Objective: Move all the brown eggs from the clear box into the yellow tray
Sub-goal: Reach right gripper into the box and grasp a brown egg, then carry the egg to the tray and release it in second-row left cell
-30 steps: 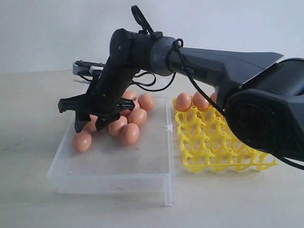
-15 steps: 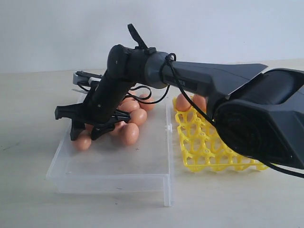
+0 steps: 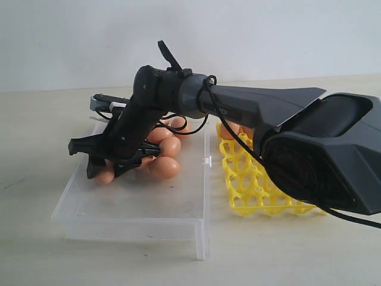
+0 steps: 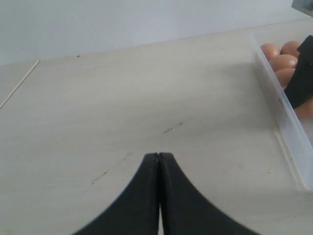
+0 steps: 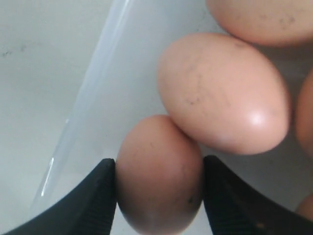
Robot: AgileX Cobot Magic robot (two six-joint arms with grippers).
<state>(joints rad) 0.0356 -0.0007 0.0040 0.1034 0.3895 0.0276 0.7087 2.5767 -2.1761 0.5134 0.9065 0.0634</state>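
Note:
Several brown eggs (image 3: 168,146) lie bunched at the far end of the clear box (image 3: 131,229). My right gripper (image 3: 105,170) reaches down into the box at its left wall. One brown egg (image 5: 159,171) rests on the box floor, and the two fingers sit against either side of it. A bigger-looking egg (image 5: 222,93) touches it from behind. The yellow tray (image 3: 262,196) stands right of the box, with a couple of eggs (image 3: 229,128) in its back cups, partly hidden by the arm. My left gripper (image 4: 159,155) is shut and empty over bare table, left of the box (image 4: 288,127).
The box's left wall (image 5: 93,107) runs close beside the gripped egg. The right arm's large dark body (image 3: 321,155) covers the right part of the tray. Pale tabletop surrounds the box and the tray.
The right gripper has dropped lower and settled around the leftmost egg. The clear box has slid slightly to the left. The left gripper shows only now.

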